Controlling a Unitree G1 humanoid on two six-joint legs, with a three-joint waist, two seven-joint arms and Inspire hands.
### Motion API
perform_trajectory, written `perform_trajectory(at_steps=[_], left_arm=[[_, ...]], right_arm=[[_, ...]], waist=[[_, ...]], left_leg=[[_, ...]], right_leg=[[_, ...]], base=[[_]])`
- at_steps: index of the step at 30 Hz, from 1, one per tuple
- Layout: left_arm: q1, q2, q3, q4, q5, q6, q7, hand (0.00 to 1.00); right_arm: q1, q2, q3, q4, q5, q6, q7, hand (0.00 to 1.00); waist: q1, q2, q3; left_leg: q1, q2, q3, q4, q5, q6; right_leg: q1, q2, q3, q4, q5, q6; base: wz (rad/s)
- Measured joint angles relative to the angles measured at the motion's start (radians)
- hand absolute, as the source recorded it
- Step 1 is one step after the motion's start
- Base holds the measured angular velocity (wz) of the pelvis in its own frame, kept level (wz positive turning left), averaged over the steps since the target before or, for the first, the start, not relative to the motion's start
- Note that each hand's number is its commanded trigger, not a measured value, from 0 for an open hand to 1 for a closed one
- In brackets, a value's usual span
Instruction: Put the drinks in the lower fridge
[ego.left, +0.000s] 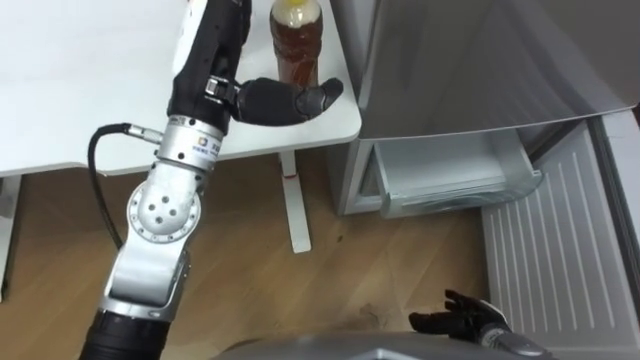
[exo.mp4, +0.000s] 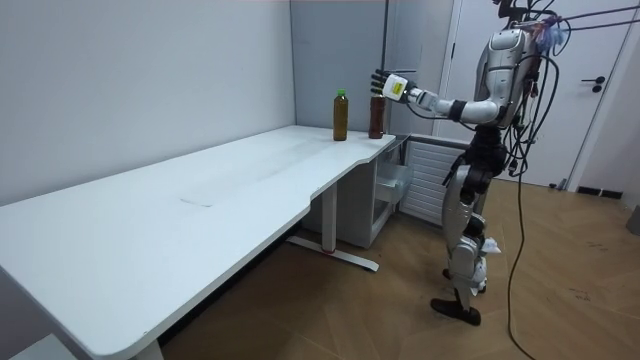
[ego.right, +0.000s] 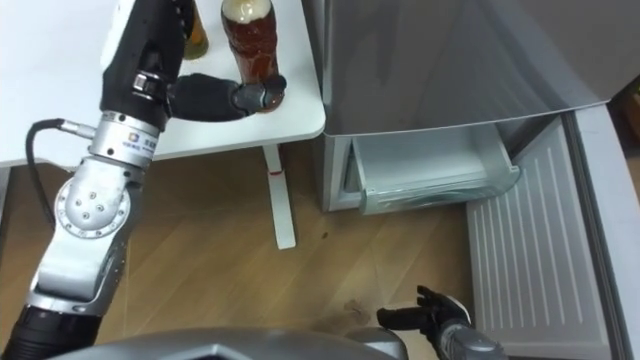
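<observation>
Bottle (ego.left: 297, 45) top beyond the left eye view's upper edge.

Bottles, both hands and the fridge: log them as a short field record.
brown bottle: upright on the table corner beside the fridge
second bottle: upright on the table, beside it
left hand: at the brown bottle's top
right hand: low, idle, open
lower fridge door: open, drawer showing

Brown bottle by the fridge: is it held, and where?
Seemingly not held: the open left hand hovers by the brown plastic bottle, above its cap in the room view; right hand empty.
</observation>
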Motion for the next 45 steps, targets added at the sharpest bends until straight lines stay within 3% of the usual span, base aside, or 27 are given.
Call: perform_trajectory(at_steps=[10, 15, 37, 45], left_arm=[[-0.001, 0.001, -0.015, 0.058, -0.123, 0.03, -0.051, 0.0], [-0.003, 0.001, -0.013, 0.084, -0.192, 0.04, -0.055, 0.0], [-0.006, 0.001, -0.003, 0.118, -0.225, 0.054, -0.054, 0.0], [-0.01, 0.001, 0.035, 0.12, -0.221, 0.063, -0.054, 0.0]], right_arm=[[0.002, 0.004, 0.003, -0.028, 0.0, 0.041, 0.0, 0.0], [0.002, 0.006, 0.011, -0.034, -0.005, 0.043, 0.0, 0.0], [0.001, 0.006, 0.01, -0.045, -0.031, 0.043, 0.002, 0.0], [0.0, 0.006, 0.007, -0.045, -0.036, 0.043, 0.003, 0.0]], waist=[[0.001, -0.013, 0.0024], [0.003, -0.022, 0.0023], [0.002, -0.024, 0.003], [0.0, -0.02, 0.005]], left_leg=[[0.001, 0.0, 0.001, -0.002, 0.0, 0.0], [0.002, 0.001, 0.015, -0.002, 0.0, 0.0], [0.005, 0.003, 0.029, -0.003, 0.0, 0.0], [0.002, 0.015, 0.038, 0.0, -0.001, -0.002]], right_leg=[[-0.001, 0.001, 0.003, 0.0, 0.0, 0.0], [-0.008, 0.001, 0.018, 0.003, 0.0, 0.0], [-0.016, 0.003, 0.038, 0.014, 0.0, 0.0], [-0.017, 0.009, 0.039, 0.015, 0.004, -0.006]], base=[[0.0], [-0.07], [-0.01], [-0.02]])
